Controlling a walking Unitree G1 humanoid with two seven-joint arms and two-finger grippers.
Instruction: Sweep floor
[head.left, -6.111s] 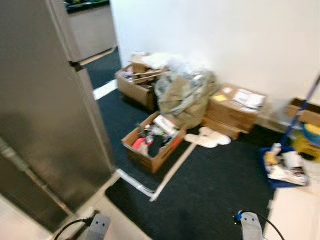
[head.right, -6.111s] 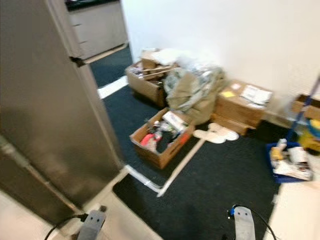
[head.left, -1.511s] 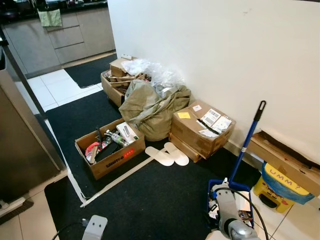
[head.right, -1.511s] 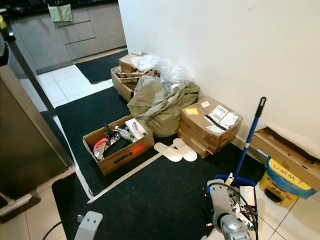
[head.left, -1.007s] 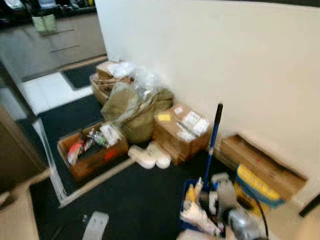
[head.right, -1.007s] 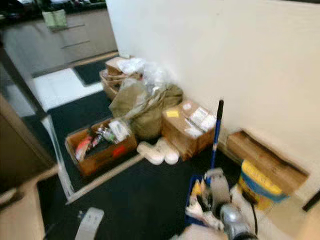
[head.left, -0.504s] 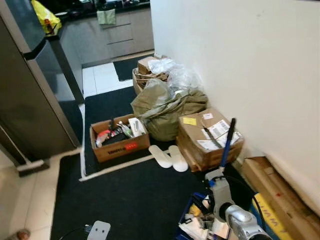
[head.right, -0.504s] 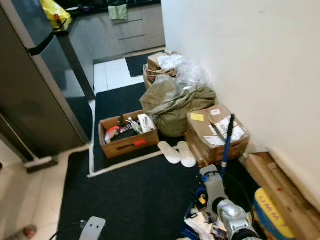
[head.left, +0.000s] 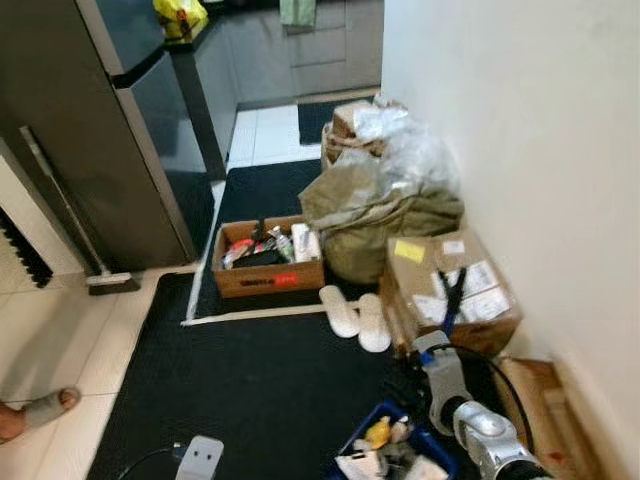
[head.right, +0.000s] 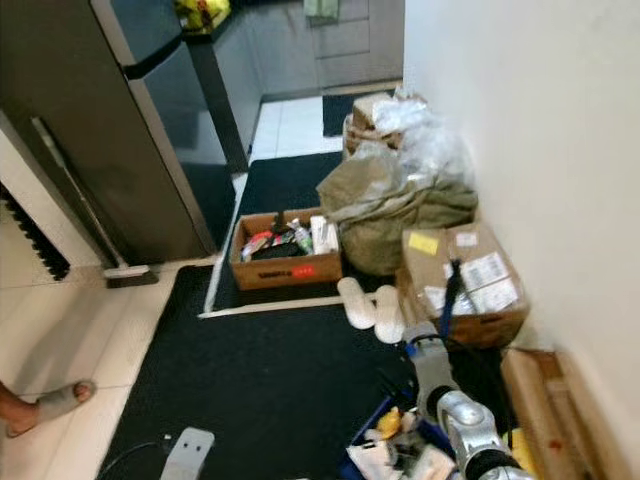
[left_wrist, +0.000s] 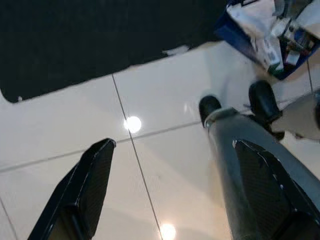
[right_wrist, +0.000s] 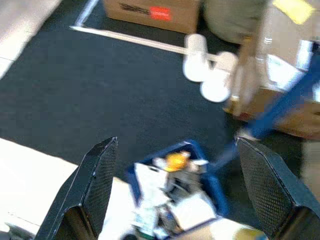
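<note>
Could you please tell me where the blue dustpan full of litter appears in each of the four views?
Left eye view: blue dustpan at the bottom edge, right of centre.
Right eye view: bottom edge, right of centre.
Left wrist view: upper right corner, on the white tiles.
Right wrist view: lower middle, between the two fingers.
Shared landmark: the black mat, whose edge the dustpan sits at.

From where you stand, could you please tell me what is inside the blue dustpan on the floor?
The blue dustpan holds a heap of litter: white paper scraps and a small orange-yellow piece. Whatever lies beneath that heap is covered, and its far side is blurred.
</note>
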